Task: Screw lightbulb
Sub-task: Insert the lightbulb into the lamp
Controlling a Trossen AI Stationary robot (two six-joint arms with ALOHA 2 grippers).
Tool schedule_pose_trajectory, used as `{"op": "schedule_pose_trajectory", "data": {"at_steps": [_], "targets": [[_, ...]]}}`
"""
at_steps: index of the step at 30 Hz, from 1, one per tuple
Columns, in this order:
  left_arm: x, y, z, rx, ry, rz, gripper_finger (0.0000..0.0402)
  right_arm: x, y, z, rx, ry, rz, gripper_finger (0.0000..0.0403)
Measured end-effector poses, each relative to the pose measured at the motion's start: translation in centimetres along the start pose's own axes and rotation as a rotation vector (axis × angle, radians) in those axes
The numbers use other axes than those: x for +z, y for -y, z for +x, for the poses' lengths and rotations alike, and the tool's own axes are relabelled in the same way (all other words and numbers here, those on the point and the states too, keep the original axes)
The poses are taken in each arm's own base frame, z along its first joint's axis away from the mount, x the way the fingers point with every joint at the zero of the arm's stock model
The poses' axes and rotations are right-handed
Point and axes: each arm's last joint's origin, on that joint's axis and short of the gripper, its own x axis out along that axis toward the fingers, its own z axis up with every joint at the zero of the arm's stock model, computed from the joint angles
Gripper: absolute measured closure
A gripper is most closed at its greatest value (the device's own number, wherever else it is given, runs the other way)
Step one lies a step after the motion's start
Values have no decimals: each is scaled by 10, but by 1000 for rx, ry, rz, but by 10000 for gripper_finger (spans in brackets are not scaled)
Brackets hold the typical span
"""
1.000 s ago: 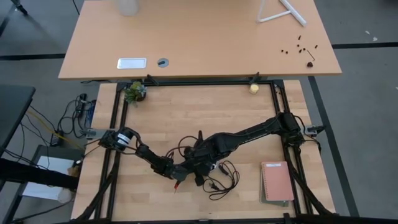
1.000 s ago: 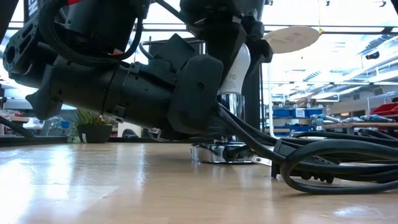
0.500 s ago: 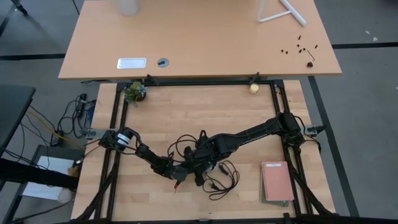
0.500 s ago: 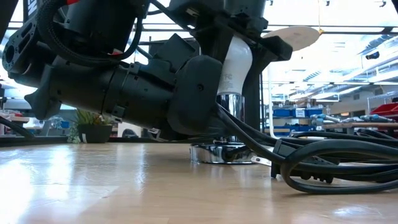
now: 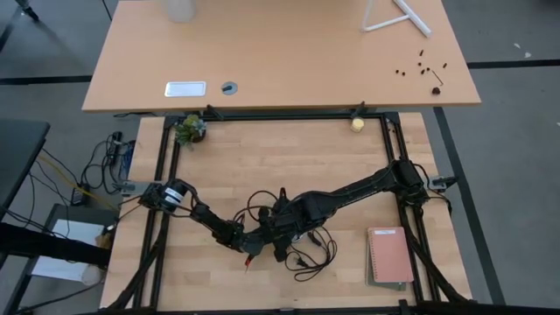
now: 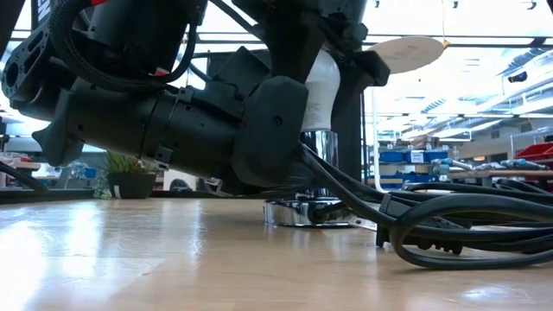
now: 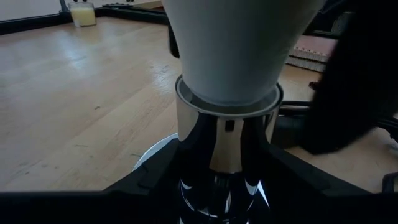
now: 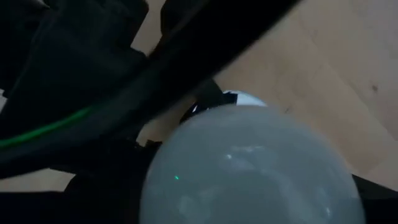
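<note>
Down at lower centre of the high view, the lightbulb [image 6: 321,91] stands upright in the chrome socket [image 6: 318,147]. The right gripper [image 6: 324,39] closes around its white top from above. The left gripper [image 7: 211,180] clamps the socket just below.

The lightbulb [image 7: 233,46] looks smooth, matt white. Its socket [image 7: 225,146] is mirror-glossy chromed metal. The table [image 5: 289,162] is pale, satin-finished wood.

Light wood table [image 5: 289,166] inside a black frame is carrying the items. Chrome socket base [image 6: 308,212] is sitting on it near the front centre, with black cord [image 6: 449,229] lying coiled just beside it. Small potted plant [image 5: 189,129] is standing at the far left corner, yellowish candle in a glass at the far right. Pink notebook [image 5: 390,255] is lying flat near the right front corner.
</note>
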Motion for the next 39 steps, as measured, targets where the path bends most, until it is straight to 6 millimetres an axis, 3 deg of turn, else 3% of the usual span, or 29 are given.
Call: {"op": "schedule_pose_trajectory", "data": {"at_steps": [8,16,31,39], "targets": [[0,0,0,0,-1,1,206,-1,1,0,-33,28,9,54],[0,0,0,0,-2,3,206,-1,-3,-10,-38,44,14,51],[0,0,0,-2,-2,4,206,7,-3,-53,-96,74,-20,50],[0,0,0,-2,-2,4,206,-4,-9,-81,-105,60,-184,50]]}}
